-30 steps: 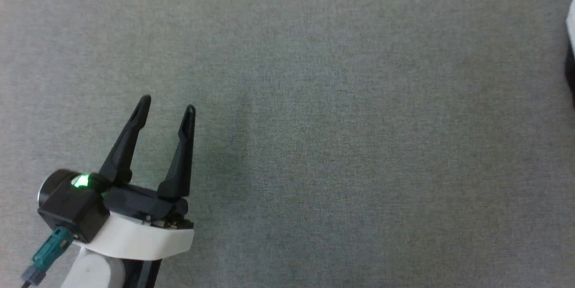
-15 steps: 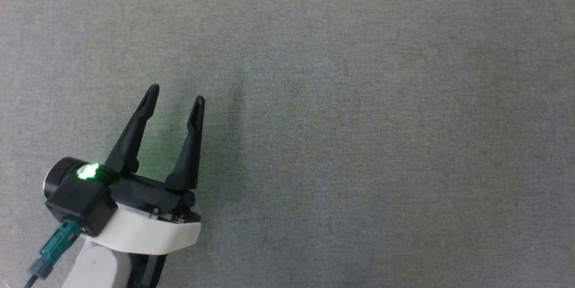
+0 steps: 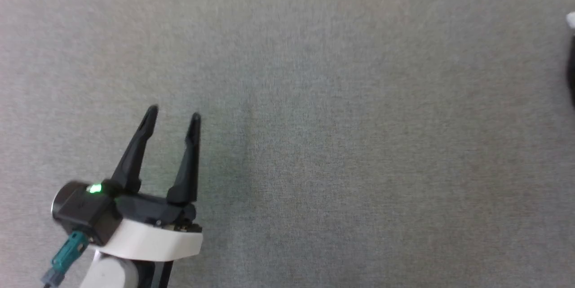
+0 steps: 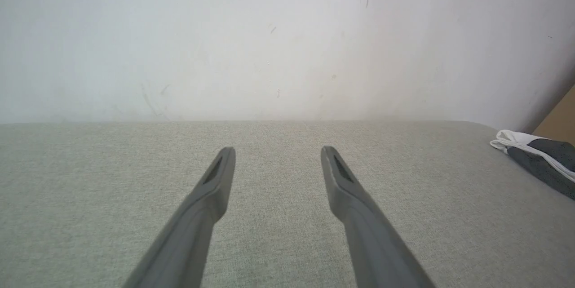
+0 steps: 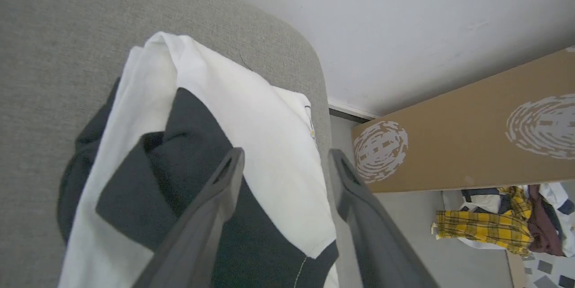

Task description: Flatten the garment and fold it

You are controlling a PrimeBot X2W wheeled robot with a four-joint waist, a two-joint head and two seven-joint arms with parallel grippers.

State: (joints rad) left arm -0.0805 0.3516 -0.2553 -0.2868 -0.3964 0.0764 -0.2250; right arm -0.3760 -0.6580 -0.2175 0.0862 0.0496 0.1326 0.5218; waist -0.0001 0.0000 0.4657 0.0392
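The garment is seen lying in a loose, rumpled heap at a rounded corner of the grey cloth-covered counter, its white body bunched up and a black sleeve folded across it. In the right wrist view the right gripper is held just above this heap with its fingers spread wide apart; no cloth is pinched between them, one finger being seen over the black sleeve and the other over the counter's edge. Whether the fingers touch the cloth cannot be told. Beyond that edge a brown cardboard box printed with pale whorled marks is seen against a white wall, and a pile of clothes with a yellow checked piece is seen on the floor below it. In the head view the left gripper is found at the lower left over bare grey fabric, well apart from the garment, a blurred sliver of which is cut off by the right edge. Its fingers are likewise parted and nothing is held between them. In the left wrist view the same gripper is pointed toward the wall, and the garment is seen far off at the counter's right end.
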